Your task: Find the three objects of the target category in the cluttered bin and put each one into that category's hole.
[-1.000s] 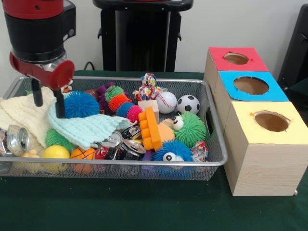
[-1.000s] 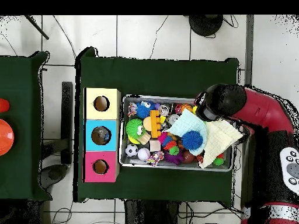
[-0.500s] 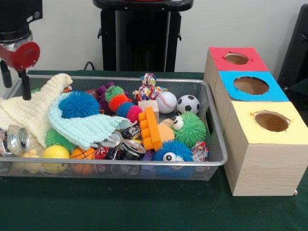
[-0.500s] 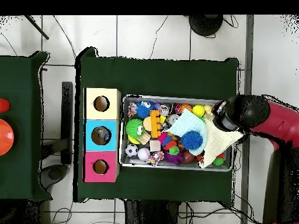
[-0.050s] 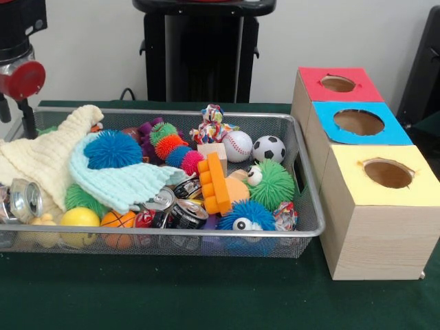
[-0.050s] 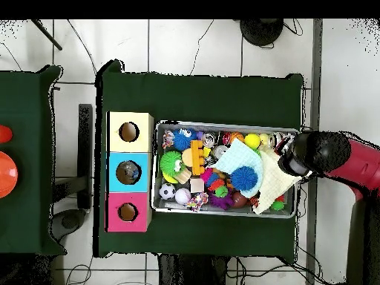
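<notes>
A wire mesh bin [image 5: 206, 234] holds a jumble of toys. In it I see a cream cloth [image 5: 41, 158], a pale teal cloth [image 5: 124, 184], a blue spiky ball [image 5: 113, 149], crushed cans [image 5: 175, 210], a baseball [image 5: 237, 146] and a soccer ball [image 5: 268, 148]. My gripper [image 5: 17, 127] hangs open and empty above the bin's far left corner, beside the cream cloth. From overhead the arm's head [image 6: 315, 152] sits over the bin's right end. Red [image 5: 313, 79], blue [image 5: 326, 113] and yellow [image 5: 350, 179] boxes with round holes stand to the right.
A green spiky ball with eyes [image 5: 275, 184], an orange block [image 5: 214, 182], a yellow ball [image 5: 80, 218] and a blue googly-eyed ball [image 5: 244, 216] fill the bin's front. A black stand [image 5: 199, 48] rises behind the bin.
The gripper moved from over the cloths and drew back left to the bin's corner, holding nothing. The cream cloth now lies uncovered.
</notes>
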`<state>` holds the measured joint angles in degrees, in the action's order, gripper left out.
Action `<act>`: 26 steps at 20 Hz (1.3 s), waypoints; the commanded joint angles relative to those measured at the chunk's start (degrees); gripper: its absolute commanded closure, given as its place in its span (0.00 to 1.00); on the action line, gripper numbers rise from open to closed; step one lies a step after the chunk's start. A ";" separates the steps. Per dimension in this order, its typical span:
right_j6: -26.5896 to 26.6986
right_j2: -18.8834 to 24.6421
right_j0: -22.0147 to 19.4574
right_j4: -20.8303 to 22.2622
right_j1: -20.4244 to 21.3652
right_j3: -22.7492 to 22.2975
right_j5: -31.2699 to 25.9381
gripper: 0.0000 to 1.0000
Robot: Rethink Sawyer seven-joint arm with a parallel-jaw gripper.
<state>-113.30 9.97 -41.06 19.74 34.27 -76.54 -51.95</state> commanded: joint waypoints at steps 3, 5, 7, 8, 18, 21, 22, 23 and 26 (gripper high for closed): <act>19.98 9.34 -1.92 4.07 -3.62 -7.51 -1.58 0.00; 19.92 10.04 -2.25 4.13 -3.48 -7.72 -2.23 0.00; 19.54 10.41 -2.35 4.11 -2.99 -8.15 -2.65 0.00; 19.25 10.54 -2.34 4.23 -2.82 -8.28 -2.71 0.00; 15.79 10.56 -1.45 7.78 -7.46 -6.07 2.31 0.00; 15.05 10.26 -1.40 9.34 -9.45 -5.27 4.48 0.00; 14.77 10.07 -1.25 9.94 -9.83 -5.10 4.94 0.00; 14.48 9.88 -1.10 10.53 -10.21 -4.92 5.39 0.00; 13.67 9.68 -0.59 11.50 -10.76 -4.40 4.94 0.00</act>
<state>-111.95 16.54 -42.79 25.51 28.44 -79.83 -50.54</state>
